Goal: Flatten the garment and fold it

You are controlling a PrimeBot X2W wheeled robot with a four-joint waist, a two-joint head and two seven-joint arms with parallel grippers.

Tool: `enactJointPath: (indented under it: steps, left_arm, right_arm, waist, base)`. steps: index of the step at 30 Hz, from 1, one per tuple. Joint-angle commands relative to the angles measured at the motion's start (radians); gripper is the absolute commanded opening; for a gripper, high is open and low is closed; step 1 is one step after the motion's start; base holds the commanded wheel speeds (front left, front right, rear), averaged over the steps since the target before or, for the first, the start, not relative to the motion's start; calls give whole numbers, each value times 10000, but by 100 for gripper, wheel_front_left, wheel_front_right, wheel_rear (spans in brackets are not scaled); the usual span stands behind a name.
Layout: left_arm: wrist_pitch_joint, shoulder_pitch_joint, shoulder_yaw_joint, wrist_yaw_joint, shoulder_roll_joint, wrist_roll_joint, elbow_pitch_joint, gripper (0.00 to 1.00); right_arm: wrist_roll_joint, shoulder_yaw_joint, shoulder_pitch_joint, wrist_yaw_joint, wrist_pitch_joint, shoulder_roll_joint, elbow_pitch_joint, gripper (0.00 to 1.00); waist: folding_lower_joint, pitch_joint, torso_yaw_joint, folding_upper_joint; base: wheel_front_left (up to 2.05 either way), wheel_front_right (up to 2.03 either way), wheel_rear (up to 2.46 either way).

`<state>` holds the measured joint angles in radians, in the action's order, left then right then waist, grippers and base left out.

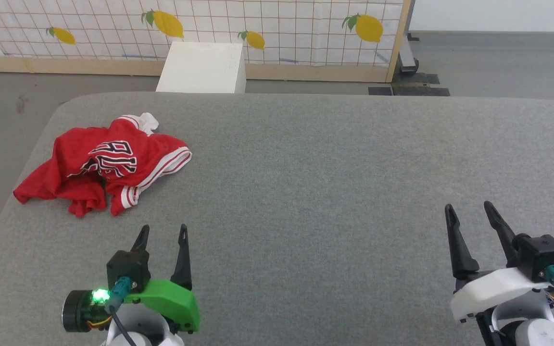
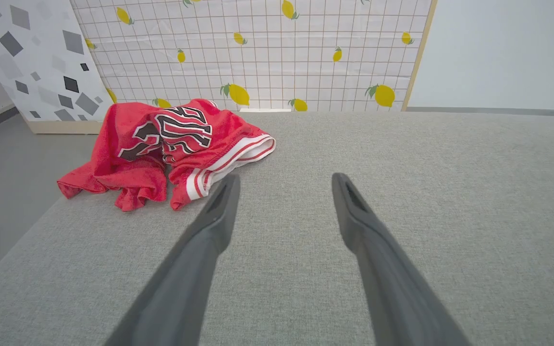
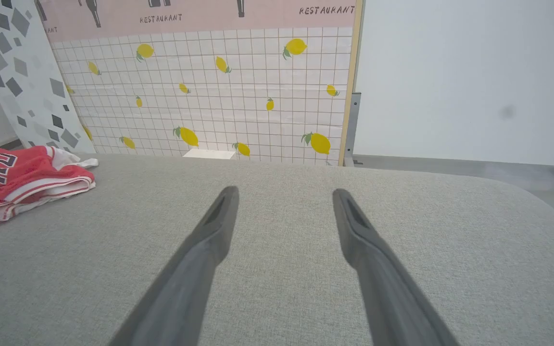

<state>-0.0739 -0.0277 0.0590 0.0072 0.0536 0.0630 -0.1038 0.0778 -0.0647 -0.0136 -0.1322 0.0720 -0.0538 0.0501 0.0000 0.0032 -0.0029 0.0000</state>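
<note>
The garment lay crumpled in a heap on the far left part of the grey fabric-covered bench, close to its left edge and rounded far corner. It was red, with dark white-outlined lettering showing on top, red-and-white striped trim along the edge facing the middle of the bench, and a bit of white sleeve poking out at the back. Nothing touched it.

The left gripper hovered over the near left of the bench, on a green housing with a small green light lit, its jaws spread wide and empty. It pointed toward the heap but stood apart from it. In the left wrist view the garment sat ahead and to the left of the left gripper — the striped hem came close to the tip of the left finger in that view, though whether they touched could not be told from there.

The right gripper, on a white housing, hung over the near right of the bench, well apart from the garment, jaws also wide and holding nothing. From the right wrist view the right gripper pointed over bare grey fabric, with the garment at the far left edge.

Beyond the bench stood a white box and a lemon-print tiled panel.
</note>
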Motion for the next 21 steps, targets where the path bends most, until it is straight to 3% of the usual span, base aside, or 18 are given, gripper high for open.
enactJointPath:
  steps: [1, 21]
  left_arm:
    - [-110, -227, 48, 63, -7, 124, -93, 100]
    - [-519, -387, 283, 101, -9, 316, -624, 100]
  right_arm:
    - [104, -58, 123, 5, 120, 12, 48, 100]
    - [377, -380, 184, 7, 531, 17, 300, 100]
  waist:
    - [0, -2, 0, 0]
    - [0, -9, -1, 0]
  base:
    - [0, 0, 0]
    - [0, 0, 0]
